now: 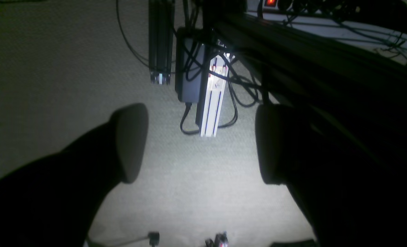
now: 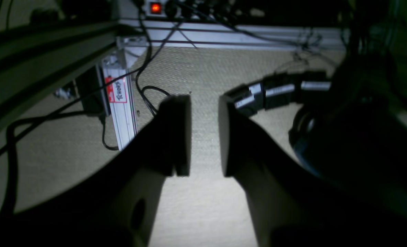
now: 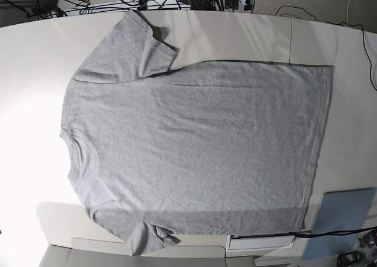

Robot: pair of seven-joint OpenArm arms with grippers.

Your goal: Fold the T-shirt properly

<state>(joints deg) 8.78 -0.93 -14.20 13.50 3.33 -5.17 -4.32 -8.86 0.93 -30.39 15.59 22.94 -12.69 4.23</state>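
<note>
The left claw (image 1: 201, 145) is spread wide with nothing between its fingers; the right claw (image 2: 205, 137) is parted more narrowly, also empty. Neither is seen touching the T-shirt (image 3: 194, 143), which is laid out flat in the base view, plain side up, collar towards that view's left. The far sleeve (image 3: 126, 52) is angled outward, while the near sleeve (image 3: 150, 237) is crumpled at the table's near edge. If that bunched sleeve is folded in as it lies, a lump could be trapped; if cloth is pinched too shallowly, it could slip and skew the fold. The hem could be dragged onto the blue-grey panel (image 3: 339, 217) beside it. The white table (image 3: 35, 114) is brightly lit; cables and metal profiles are seen on the carpeted floor (image 1: 69, 85), which is dim.
</note>
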